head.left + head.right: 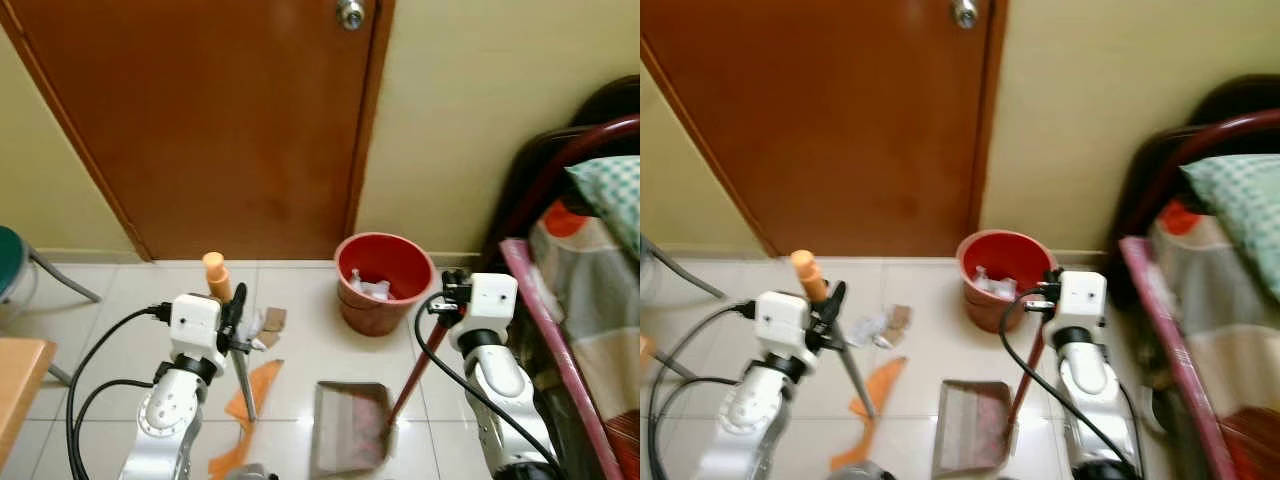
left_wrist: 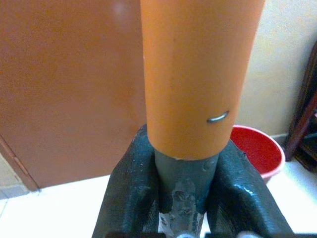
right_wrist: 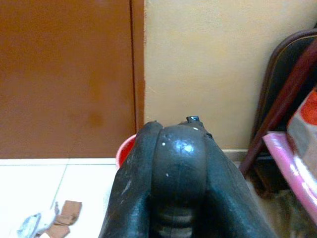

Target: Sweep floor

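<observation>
My left gripper [image 1: 236, 318] is shut on a broom [image 1: 243, 372], just under its orange grip [image 2: 198, 74]. The grey shaft slants down to the tiles beside orange strips [image 1: 256, 388]. A dustpan's red handle [image 1: 412, 378] has my right gripper [image 1: 453, 292] shut on its black top end [image 3: 181, 163]. The grey pan [image 1: 350, 428] rests on the floor between my arms. Crumpled paper and brown scraps [image 1: 268, 324] lie on the tiles ahead of the broom. A red bucket [image 1: 386, 284] with white rubbish inside stands by the wall, just beyond the pan.
A shut brown door [image 1: 210, 120] faces me. A bed with a pink frame [image 1: 550, 330] and dark headboard lines the right side. At the left stand a green stool [image 1: 12, 262] and a wooden tabletop corner [image 1: 18, 372].
</observation>
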